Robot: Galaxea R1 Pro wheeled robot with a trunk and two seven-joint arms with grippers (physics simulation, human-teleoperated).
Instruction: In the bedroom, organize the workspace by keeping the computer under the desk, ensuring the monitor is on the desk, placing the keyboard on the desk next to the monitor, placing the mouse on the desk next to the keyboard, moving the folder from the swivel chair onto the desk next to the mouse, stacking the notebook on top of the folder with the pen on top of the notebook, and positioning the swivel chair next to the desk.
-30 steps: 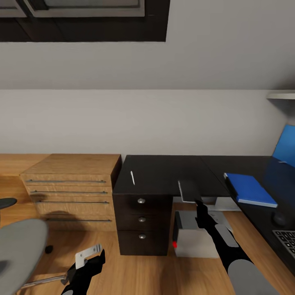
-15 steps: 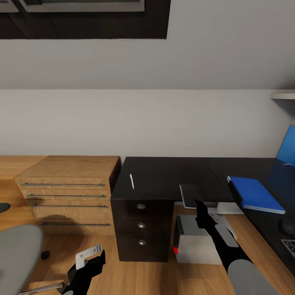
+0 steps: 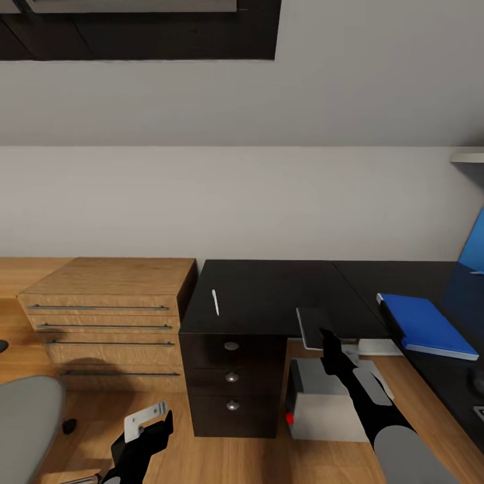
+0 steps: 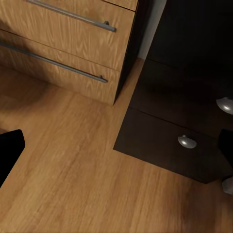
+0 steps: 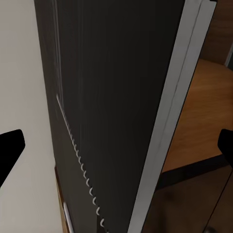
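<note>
Your right gripper (image 3: 327,334) is raised in front of the desk (image 3: 269,296) with the notebook (image 3: 314,327) held between its widely parted jaws; in the head view the book hangs over the desk's front edge, and the fingers themselves are mostly hidden under it. In your right wrist view the notebook (image 5: 111,97) shows its dark cover, pale edge and wire spiral. Your left gripper (image 3: 144,423) sits low over the floor; how far its jaws are parted you cannot tell here. The pen (image 3: 215,302) lies on the desktop. The folder (image 3: 427,324) rests on the desk's right wing. The computer (image 3: 329,400) stands under the desk, partly hidden by your right arm. The swivel chair (image 3: 23,417) is cut off at the left edge, beside the wooden chest (image 3: 107,316).
</note>
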